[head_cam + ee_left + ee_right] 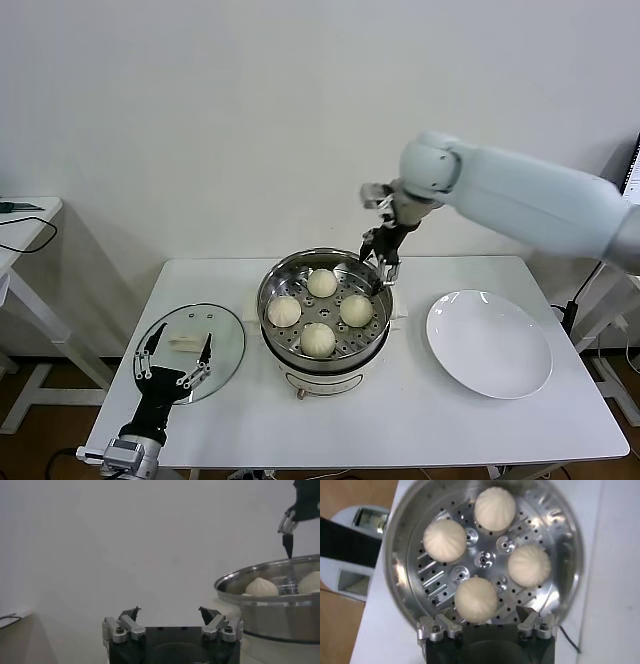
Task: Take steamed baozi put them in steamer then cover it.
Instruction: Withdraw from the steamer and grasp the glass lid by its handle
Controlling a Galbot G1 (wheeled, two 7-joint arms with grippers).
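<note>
The steamer [268,290] stands mid-table on its cream base, with several steamed baozi [318,340] lying on the perforated tray. My right gripper [385,262] hovers open just above the pot's far right rim and holds nothing. Seen from the right wrist, the right gripper [486,613] spreads by the rim, over none of the baozi [476,599], which rest loose on the tray inside the steamer [400,555]. My left gripper [175,362] is open and raised at the front left, above the glass lid [225,335]. In the left wrist view the left gripper [169,611] is empty, with the steamer [270,597] off to one side.
A flat white plate [490,343] lies bare to the right of the steamer. The glass lid with its white handle [183,343] rests flat on the table's left part. A white wall runs behind the table. Another white table [20,235] stands at far left.
</note>
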